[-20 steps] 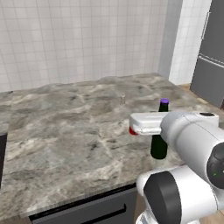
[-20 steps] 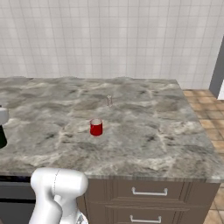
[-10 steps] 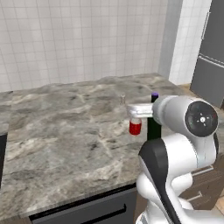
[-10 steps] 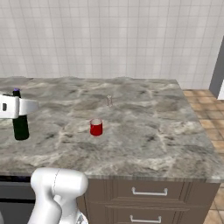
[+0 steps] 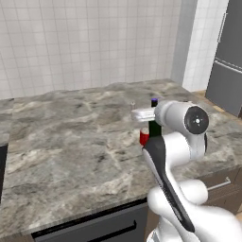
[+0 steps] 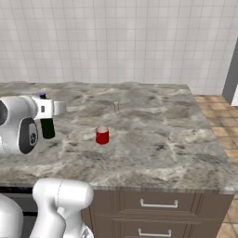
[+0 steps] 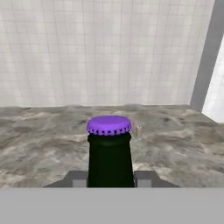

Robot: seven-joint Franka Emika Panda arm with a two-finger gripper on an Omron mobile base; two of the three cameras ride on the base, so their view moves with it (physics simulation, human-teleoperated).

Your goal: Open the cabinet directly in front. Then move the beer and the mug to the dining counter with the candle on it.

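My gripper is shut on the neck of the beer, a dark bottle with a purple cap, held upright over the left part of the dining counter. In the hand view the beer stands between my fingertips. From the left base view the beer sits just behind the gripper. The red mug stands on the stone a short way right of the bottle. I cannot tell whether the bottle's base touches the stone. The cabinet is out of view.
A small pale candle stands further back on the counter, beyond the mug. Brown drawers lie under the counter's near edge. A grey fridge stands off to the right, and a tiled wall runs behind.
The arm has swung the beer inward over the counter, toward the mug. The mug and candle have stayed put.
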